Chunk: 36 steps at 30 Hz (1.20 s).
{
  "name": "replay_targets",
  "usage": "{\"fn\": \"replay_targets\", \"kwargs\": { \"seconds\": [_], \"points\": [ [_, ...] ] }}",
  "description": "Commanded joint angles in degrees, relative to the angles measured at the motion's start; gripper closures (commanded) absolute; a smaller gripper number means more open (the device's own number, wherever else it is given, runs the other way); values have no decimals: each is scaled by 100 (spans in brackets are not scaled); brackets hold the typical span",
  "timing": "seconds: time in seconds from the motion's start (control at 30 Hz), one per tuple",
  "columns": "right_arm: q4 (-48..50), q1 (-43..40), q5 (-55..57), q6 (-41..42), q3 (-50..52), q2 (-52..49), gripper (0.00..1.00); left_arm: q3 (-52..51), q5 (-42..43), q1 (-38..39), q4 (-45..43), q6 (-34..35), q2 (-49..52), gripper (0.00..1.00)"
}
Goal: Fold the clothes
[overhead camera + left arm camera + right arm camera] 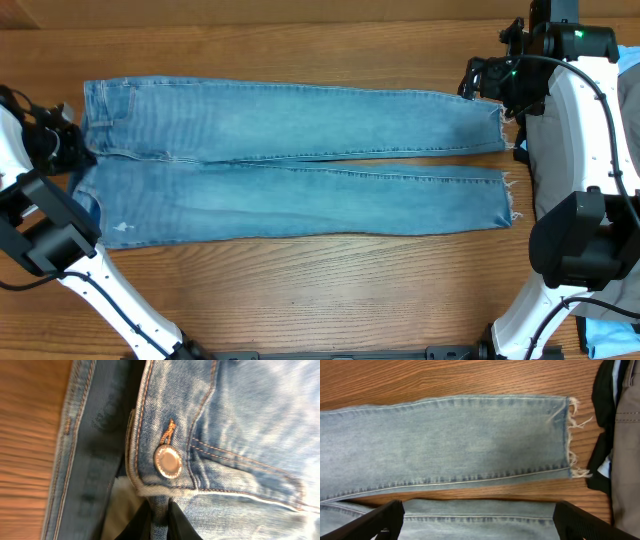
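Observation:
Light-blue denim jeans [300, 160] lie flat on the wooden table, waist to the left and frayed hems to the right. My left gripper [62, 145] is at the waistband. In the left wrist view its black fingers [180, 527] are pinched on a fold of denim just below the metal button [168, 461], so the left gripper [160, 512] is shut on the jeans. My right gripper [490, 80] hovers over the hem end. In the right wrist view the right gripper [477, 520] stands wide open above a jeans leg [445, 440], touching nothing.
A pile of other clothes lies at the right edge: grey trousers [575, 150] [625, 435], a black garment [602, 390], and a pale-blue one [610, 335] near the right arm's base. Bare wood shows in front of and behind the jeans.

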<state>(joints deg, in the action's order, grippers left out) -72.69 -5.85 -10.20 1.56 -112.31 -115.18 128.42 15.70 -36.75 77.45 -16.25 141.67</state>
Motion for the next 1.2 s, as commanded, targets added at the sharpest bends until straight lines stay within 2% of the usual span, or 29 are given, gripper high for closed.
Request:
{"fn": "replay_targets", "kwargs": {
  "seconds": [0.0,0.1,0.2,0.23,0.27,0.3,0.6,0.73,0.83,0.93,1.07,1.1,1.17],
  "points": [
    [17,20,-39,20,-57,31,0,927,105,-35,221,107,7,89],
    [20,20,-39,20,-59,31,0,1029,-286,-35,238,111,9,84],
    [17,20,-39,20,-57,31,0,826,-741,-35,155,398,22,77],
    [17,20,-39,20,-57,31,0,776,-758,-35,138,424,31,62],
    [17,20,-39,20,-57,31,0,756,-758,-35,140,428,31,12],
    [17,20,-39,20,-57,31,0,756,-756,-35,138,431,31,0],
    [20,20,-39,20,-57,31,0,1692,-669,103,765,1316,-503,0],
    [17,20,-39,20,-57,31,0,1709,-669,273,1250,1460,-922,0],
    [17,20,-39,20,-57,31,0,1709,-584,304,1652,1650,-1451,0],
    [125,20,-236,50,-59,31,0,1709,13,304,1836,1637,-2142,0],
    [-706,17,-787,-133,-59,31,0,1703,85,431,1937,1602,-3025,0],
    [-997,0,-791,-199,-57,31,2,1700,83,463,1934,1602,-3161,0],
    [-1388,-15,-789,-197,-59,33,25,1690,85,535,1937,1602,-3399,0]
  ]
}}
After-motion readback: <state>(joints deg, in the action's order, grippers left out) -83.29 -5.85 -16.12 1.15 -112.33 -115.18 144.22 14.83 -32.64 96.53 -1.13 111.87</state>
